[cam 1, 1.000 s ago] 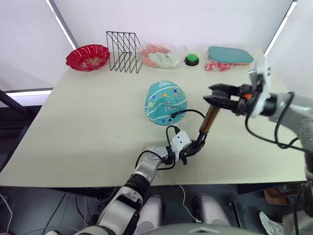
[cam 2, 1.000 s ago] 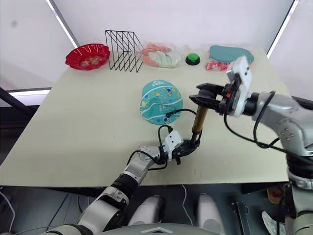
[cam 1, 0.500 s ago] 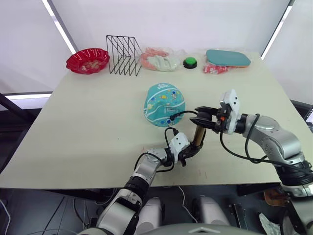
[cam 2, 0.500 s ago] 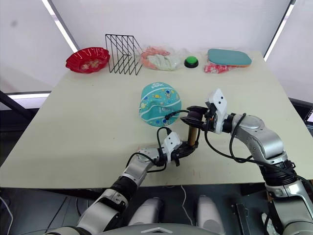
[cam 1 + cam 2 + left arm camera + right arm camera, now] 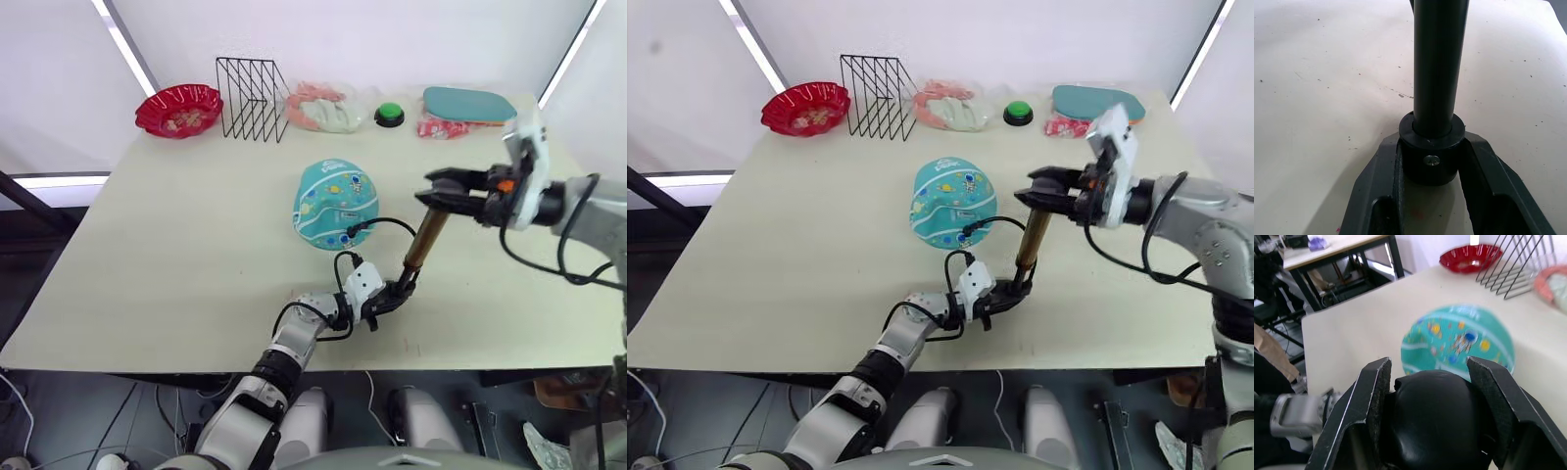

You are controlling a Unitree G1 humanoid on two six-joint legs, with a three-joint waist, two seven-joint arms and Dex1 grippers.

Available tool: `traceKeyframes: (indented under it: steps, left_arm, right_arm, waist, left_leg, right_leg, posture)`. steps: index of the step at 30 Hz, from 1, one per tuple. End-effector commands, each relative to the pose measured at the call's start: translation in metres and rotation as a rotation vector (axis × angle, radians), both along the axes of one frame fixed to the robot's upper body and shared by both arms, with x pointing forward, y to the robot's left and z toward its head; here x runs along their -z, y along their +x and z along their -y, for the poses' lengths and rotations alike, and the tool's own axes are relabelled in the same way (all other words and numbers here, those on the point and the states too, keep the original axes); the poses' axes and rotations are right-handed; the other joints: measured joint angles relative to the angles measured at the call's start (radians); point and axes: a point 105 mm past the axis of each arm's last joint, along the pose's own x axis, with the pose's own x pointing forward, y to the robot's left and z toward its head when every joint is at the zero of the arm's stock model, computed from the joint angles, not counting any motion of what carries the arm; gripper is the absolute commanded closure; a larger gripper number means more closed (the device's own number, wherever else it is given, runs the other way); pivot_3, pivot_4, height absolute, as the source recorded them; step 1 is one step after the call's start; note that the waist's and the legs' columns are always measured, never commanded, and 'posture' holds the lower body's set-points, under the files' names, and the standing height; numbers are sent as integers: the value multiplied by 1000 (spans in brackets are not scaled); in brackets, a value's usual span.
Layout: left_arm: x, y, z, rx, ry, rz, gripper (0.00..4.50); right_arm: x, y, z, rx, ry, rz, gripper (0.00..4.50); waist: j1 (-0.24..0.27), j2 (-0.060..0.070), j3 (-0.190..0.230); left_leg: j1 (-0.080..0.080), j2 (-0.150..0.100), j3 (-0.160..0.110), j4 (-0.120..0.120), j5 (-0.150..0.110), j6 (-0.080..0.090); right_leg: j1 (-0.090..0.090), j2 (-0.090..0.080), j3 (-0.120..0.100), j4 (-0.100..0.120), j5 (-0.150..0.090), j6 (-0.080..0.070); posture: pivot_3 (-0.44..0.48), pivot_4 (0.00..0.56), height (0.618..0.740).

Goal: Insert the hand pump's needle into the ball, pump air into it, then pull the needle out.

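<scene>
The hand pump [image 5: 422, 243] stood tilted on the table [image 5: 176, 245], its black base cap near the front edge and its gold barrel leaning up toward my right side. My left gripper [image 5: 1431, 169] was clamped on that base cap, one finger pressed against each side of it. My right gripper [image 5: 1431, 418] was closed around the black handle at the pump's top, well above the table. From near the base the thin black hose [image 5: 387, 223] curled up and over to the ball [image 5: 334, 204], ending at a small black fitting against the ball's near side; the needle itself was too fine for me to make out. The ball sat near the middle of the table, just beyond the pump, teal with white seams and cartoon prints, and looked somewhat flattened. Along the far edge stood a red bowl [image 5: 177, 108], a black wire rack [image 5: 251, 86], a pink-and-white bundle [image 5: 323, 109], a green button [image 5: 390, 115] and a teal paddle case [image 5: 468, 104].
</scene>
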Motion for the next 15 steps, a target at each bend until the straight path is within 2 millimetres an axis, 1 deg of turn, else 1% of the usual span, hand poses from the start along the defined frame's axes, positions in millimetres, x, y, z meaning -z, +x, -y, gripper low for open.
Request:
traceKeyframes:
  steps: [1,4,7,9,10,13,14,15]
  left_arm:
    - [38,-15,-16,-21,83,-133,3438]
    - [38,-15,-16,-19,83,-132,3438]
    - [39,-16,-15,-16,83,-132,3440]
    - [39,-17,-15,-16,82,-132,3440]
    - [39,-17,-15,-16,82,-132,3440]
    - [40,-20,-17,-18,82,-135,3440]
    - [40,-20,-17,-19,82,-136,3440]
    - [40,-20,-17,-19,82,-136,3440]
  right_arm:
    - [-59,-7,21,85,71,177,2523]
    - [-59,-7,20,82,87,145,2523]
    - [-28,0,18,101,3,90,2523]
    - [-16,3,15,96,9,58,2523]
    - [-12,4,15,96,15,50,2523]
    - [32,6,8,77,-23,-55,2523]
    - [43,6,6,73,-37,-75,2523]
    - [48,6,5,71,-45,-80,2523]
  waist:
    - [0,-1,1]
    - [0,-1,1]
    - [0,-2,1]
    - [0,-2,0]
    - [-2,-3,-1]
    - [-4,-6,-6]
    - [-6,-8,-11]
    - [-5,-8,-13]
  left_leg:
    - [0,0,0,0,0,0]
    - [0,0,0,0,0,0]
    - [0,0,0,0,0,0]
    - [1,0,0,0,0,0]
    - [2,0,0,0,0,0]
    - [4,1,0,0,0,0]
    - [4,1,0,0,0,0]
    - [5,2,0,0,0,0]
  right_leg:
    - [0,0,0,0,0,0]
    - [0,0,0,0,0,0]
    - [0,0,0,0,0,0]
    - [1,0,0,0,0,0]
    - [2,0,0,0,0,0]
    - [3,1,0,1,0,1]
    - [3,1,0,1,-1,2]
    - [4,2,0,1,-2,3]
  posture:
    - [0,150,740]
    - [0,150,740]
    - [0,150,740]
    - [0,150,740]
    - [0,150,740]
    - [0,150,740]
    - [0,150,740]
    - [0,150,740]
